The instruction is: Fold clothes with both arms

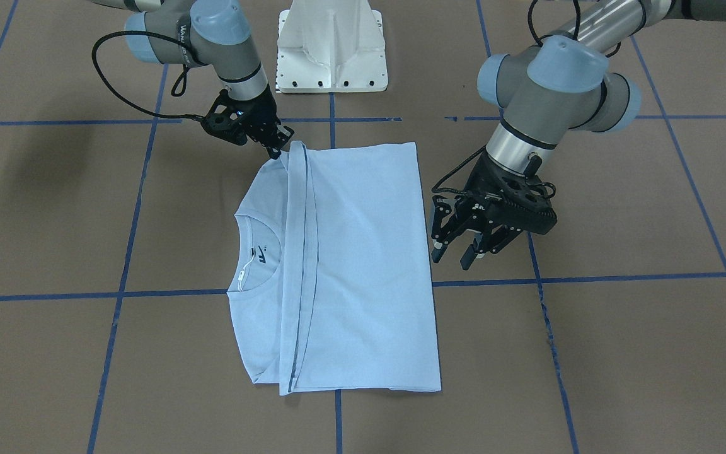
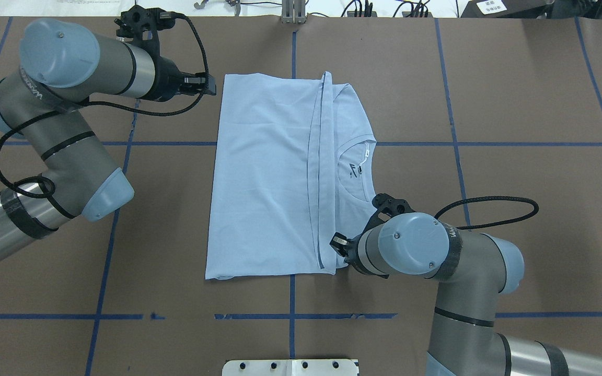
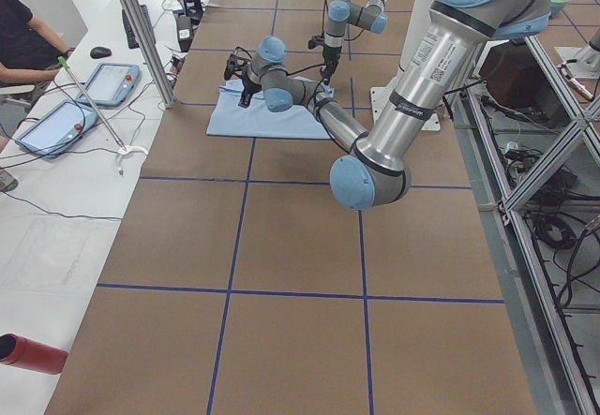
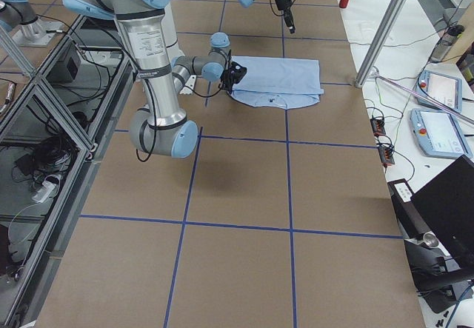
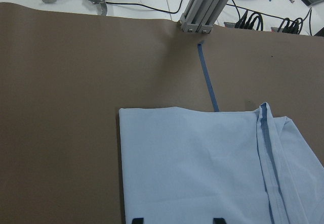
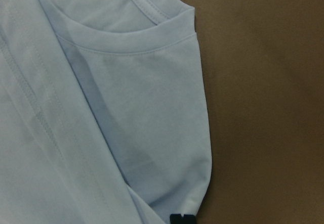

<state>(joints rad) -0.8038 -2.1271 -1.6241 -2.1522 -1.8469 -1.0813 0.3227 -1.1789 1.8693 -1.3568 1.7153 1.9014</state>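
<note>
The light blue T-shirt lies flat on the brown table, its lower part folded over up to the collar, so the hem band runs across it. The white neck tag shows; the chest print is hidden. My left gripper is open and empty, held above the table at the shirt's far left edge; its fingertips are short of the cloth corner. My right gripper is shut on the shirt's near corner by the shoulder, mostly hidden under its wrist in the overhead view.
The white pedestal base stands at the table's near edge. Blue tape lines cross the table. An aluminium post and cables sit at the far edge. A seated operator and tablets are beside the table.
</note>
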